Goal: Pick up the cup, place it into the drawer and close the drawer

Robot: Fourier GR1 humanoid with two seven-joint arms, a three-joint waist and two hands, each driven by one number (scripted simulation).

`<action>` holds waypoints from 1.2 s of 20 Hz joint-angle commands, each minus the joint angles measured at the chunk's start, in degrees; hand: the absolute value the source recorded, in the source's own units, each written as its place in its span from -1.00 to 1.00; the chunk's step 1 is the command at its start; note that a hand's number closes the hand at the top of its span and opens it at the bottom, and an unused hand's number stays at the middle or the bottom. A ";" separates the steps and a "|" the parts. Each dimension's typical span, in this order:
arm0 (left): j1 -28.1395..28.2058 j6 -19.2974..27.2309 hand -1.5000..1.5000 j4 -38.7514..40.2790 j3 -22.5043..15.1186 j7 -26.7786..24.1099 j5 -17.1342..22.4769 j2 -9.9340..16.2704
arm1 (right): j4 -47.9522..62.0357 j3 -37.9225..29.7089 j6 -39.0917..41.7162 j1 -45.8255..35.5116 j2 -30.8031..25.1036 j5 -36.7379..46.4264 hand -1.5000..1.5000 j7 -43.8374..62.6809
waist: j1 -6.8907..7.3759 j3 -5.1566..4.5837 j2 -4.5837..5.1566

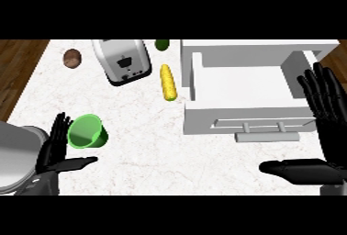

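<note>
The left hand [55, 153] has its fingers [59, 131] straight and spread, thumb out, holding nothing; the fingertips lie just beside the green cup [86, 132]. The cup stands upright on the marble surface [156, 151], mouth facing the view, well apart from the open white drawer [245, 98]. It appears light, rigid and smooth-walled, so likely slippery; take hold across the wall near the rim. The right hand [325, 137] rests open, fingers straight, beside the drawer handle [267, 136]. A toaster [123, 62], corn cob [167, 82] and potato [72, 58] lie beyond.

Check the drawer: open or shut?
Open. The drawer is pulled out, its white inside exposed and holding nothing; the cup stands outside it.
</note>
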 commanded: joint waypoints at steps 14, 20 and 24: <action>-3.04 -9.10 -1.00 1.28 0.75 -4.48 1.33 -2.49 | -1.50 1.29 0.70 1.55 0.96 -0.02 -1.00 0.03 | -0.65 -0.06 0.08; -2.44 -15.95 -1.00 -0.35 -0.29 -4.95 1.39 -2.71 | 0.64 0.78 0.37 1.41 1.51 -0.04 -1.00 -1.30 | -0.24 -0.03 0.00; -4.47 -16.80 1.00 -1.24 -0.76 -3.77 1.61 -4.82 | 3.52 0.10 1.49 0.38 0.86 -0.52 -1.00 -3.58 | -0.29 -0.01 0.16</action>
